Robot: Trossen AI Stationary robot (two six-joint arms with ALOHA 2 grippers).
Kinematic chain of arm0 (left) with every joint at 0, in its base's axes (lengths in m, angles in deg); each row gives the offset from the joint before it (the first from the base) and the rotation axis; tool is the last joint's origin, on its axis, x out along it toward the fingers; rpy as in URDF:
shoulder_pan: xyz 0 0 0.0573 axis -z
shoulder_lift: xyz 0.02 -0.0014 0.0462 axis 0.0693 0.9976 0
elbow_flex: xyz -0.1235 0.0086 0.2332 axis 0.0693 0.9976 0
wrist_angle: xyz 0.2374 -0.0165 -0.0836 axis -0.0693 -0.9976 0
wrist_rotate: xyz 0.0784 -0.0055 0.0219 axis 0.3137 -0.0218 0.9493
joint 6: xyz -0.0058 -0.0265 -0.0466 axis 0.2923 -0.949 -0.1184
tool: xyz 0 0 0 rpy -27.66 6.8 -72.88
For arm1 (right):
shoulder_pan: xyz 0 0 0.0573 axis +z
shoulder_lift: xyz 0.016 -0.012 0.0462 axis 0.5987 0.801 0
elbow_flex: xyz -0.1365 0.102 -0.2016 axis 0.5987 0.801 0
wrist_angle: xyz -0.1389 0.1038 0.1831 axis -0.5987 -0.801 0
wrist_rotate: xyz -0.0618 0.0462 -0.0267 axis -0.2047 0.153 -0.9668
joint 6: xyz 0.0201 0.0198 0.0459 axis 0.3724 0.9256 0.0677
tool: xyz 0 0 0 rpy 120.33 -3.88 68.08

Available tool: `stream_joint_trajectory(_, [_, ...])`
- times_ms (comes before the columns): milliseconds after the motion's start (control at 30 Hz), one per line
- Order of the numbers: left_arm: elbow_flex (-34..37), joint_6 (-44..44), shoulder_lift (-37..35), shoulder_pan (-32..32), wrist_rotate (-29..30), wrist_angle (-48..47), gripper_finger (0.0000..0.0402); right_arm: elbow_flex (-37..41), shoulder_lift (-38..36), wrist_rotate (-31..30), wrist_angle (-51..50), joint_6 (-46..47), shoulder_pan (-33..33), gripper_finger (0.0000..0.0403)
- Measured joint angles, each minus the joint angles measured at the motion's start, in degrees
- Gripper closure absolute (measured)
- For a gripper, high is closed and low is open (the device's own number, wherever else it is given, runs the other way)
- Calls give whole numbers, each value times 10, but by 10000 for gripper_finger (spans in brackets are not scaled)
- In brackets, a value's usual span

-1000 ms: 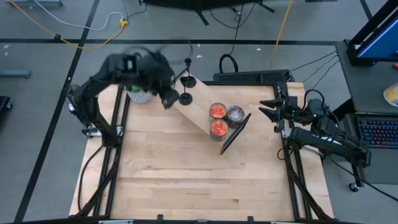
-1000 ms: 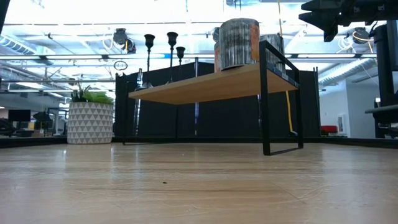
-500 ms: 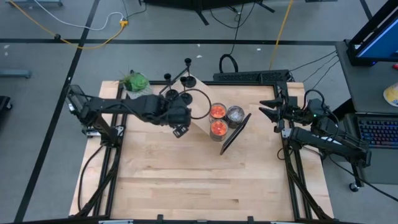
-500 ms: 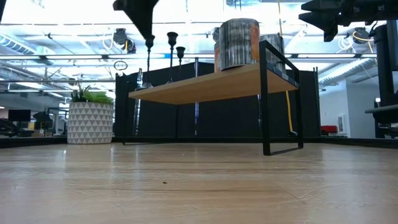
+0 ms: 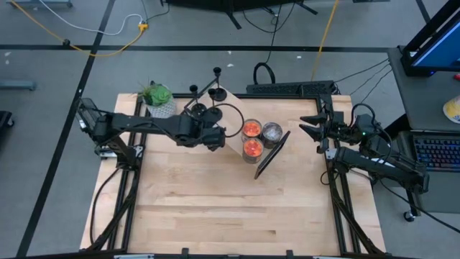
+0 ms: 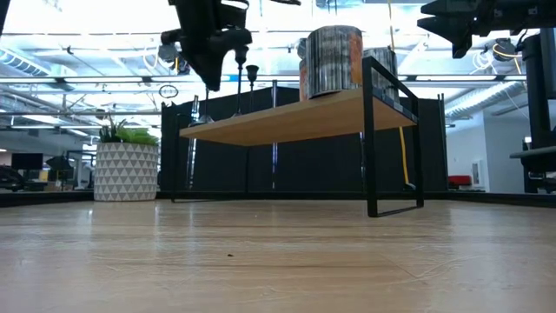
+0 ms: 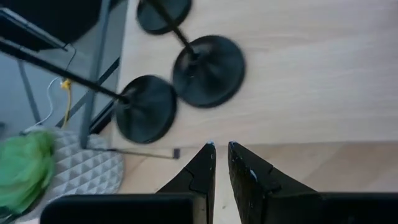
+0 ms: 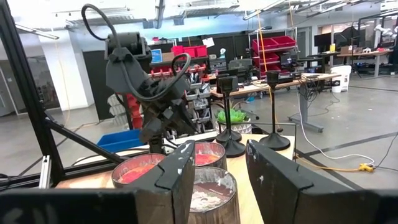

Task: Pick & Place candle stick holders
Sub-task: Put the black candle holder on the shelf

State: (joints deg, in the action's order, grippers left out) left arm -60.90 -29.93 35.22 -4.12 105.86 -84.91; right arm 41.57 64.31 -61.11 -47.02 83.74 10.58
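Three black candle stick holders stand on their round bases (image 7: 208,70) (image 7: 146,109) (image 7: 163,12) at the far-left end of a raised wooden shelf (image 6: 287,122). In the high view their stems (image 5: 217,73) (image 5: 194,91) rise beside my left arm. My left gripper (image 7: 221,146) hangs slightly open just short of the bases, slanting down, and touches nothing. It also shows in the high view (image 5: 215,137) and the low view (image 6: 211,83). My right gripper (image 8: 217,158) waits open and empty at the table's right edge (image 5: 310,127).
Three candle jars (image 5: 252,137) stand on the shelf's near-right end, and all of them show in front of my right gripper (image 8: 193,180). A potted plant (image 5: 158,98) stands at the far-left corner, close to the left arm. Bare tabletop (image 5: 230,201) lies nearer.
My left gripper has come straight down. It has tipped to point more steeply downward and now hangs by the holders' bases. The holders have kept still.
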Motion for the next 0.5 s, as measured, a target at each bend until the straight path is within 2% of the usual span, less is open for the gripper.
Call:
stream_joint_trajectory(100, [20,9,0,1,2,41,350,0,0,0,0,-2,0,268])
stream_joint_trajectory(367, [45,-30,0,-8,33,59,351,0,0,0,0,-3,0,268])
stream_joint_trajectory(500, [60,-31,0,-15,27,94,350,0,0,0,0,-3,0,268])
